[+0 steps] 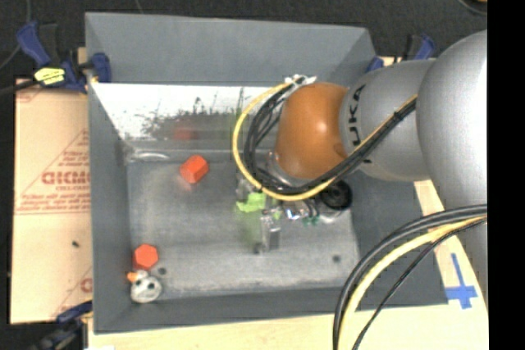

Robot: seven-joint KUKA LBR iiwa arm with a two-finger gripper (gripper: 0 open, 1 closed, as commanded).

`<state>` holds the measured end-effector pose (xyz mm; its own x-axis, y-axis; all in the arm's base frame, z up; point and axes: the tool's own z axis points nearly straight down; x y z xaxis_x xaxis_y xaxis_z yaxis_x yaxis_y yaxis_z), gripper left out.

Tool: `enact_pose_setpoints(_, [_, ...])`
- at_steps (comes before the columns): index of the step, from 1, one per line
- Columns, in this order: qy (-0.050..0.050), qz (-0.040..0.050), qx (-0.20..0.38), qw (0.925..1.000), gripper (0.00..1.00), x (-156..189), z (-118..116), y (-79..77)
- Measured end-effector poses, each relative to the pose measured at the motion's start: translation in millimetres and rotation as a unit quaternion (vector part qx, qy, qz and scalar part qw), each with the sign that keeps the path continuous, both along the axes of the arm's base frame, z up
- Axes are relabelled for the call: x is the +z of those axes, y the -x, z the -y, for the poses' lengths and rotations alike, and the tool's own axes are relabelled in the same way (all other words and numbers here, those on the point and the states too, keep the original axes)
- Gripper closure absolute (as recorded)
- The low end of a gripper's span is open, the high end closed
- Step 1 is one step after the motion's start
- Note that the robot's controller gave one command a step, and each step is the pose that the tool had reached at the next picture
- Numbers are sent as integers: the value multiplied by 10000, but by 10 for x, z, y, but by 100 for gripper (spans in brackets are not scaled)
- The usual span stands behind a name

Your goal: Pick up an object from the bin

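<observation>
Green object point(250, 203) near the middle of the bin point(109, 193), just beside the gripper point(266, 235).
Whether the gripper is spread or pressed together I cannot tell; if it comes down off-centre, it may push the object away.

Black letters reading "UKA", the visible part of the maker's name, run down the silver robot arm point(394, 127) just beside its orange wrist cover point(310, 131).

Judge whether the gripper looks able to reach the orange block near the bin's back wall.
Probably yes: the orange block lies alone, left of the gripper; only a small green thing beside the gripper is near the path.
</observation>
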<state>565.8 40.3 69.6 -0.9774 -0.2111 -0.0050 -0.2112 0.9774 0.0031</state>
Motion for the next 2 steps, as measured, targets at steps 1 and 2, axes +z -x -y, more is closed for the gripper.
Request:
enact_pose_setpoints(1, [31, 23, -297, 9995, 0, 11, 471, 53])
enact_pose_setpoints(2, [1, 55, 580, 9983, 100, 34, 196, -222])
